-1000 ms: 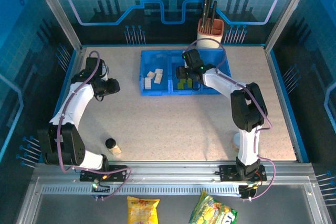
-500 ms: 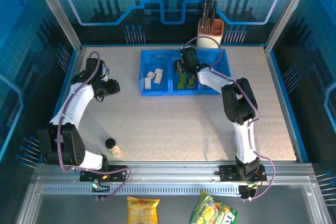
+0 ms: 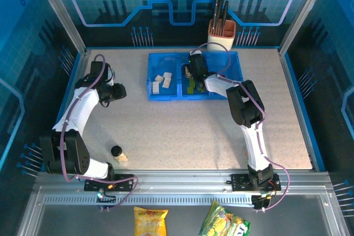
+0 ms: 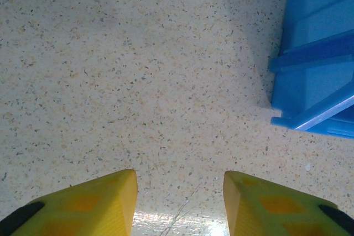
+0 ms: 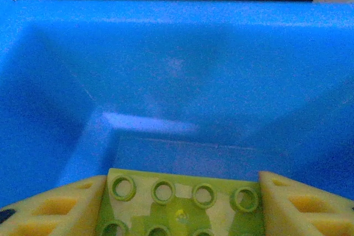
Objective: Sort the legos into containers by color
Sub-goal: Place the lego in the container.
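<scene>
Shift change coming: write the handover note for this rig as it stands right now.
Left gripper: open, empty, above bare table beside the tray.
Right gripper: shut on a lime green brick, in the tray's middle compartment.
Done: cream bricks lie in the left compartment, green bricks in the middle one.
Left: release the held brick; a cream piece, probably a brick, lies on the table next to the black cylinder. The right compartment is partly hidden by the right arm.
</scene>
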Robot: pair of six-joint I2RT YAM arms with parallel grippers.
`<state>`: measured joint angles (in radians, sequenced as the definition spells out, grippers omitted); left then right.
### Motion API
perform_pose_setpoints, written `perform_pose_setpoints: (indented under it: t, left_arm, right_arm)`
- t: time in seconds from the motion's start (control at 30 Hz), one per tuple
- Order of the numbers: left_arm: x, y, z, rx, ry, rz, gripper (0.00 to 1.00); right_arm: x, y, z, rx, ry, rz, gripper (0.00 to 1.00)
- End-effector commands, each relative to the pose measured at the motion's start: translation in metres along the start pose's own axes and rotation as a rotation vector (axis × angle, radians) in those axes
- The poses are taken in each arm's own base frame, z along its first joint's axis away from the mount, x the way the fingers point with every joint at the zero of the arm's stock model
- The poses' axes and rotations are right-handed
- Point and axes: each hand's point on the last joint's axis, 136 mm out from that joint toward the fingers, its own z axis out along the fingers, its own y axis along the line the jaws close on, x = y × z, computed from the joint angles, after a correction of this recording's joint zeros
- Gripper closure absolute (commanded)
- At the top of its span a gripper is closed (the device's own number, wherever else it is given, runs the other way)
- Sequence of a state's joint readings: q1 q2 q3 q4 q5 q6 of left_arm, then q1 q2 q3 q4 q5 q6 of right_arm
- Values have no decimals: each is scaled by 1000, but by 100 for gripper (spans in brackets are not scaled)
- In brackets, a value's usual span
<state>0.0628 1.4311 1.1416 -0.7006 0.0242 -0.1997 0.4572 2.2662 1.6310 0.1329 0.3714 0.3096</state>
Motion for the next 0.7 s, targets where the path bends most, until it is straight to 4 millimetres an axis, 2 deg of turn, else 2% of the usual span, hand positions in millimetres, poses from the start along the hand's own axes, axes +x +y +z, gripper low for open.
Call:
perform_pose_setpoints:
  t: [0.0, 0.47, 0.67]
  left_arm:
    - [0, 1, -6, 13, -17, 18, 54]
    - [1, -1, -6, 24, -15, 16, 54]
    - [1, -1, -7, 24, -16, 14, 54]
  right_arm:
    - [-16, 1, 0, 21, -61, -2, 46]
    - [-15, 6, -1, 15, -65, -14, 30]
    - [-21, 6, -5, 13, -77, -25, 24]
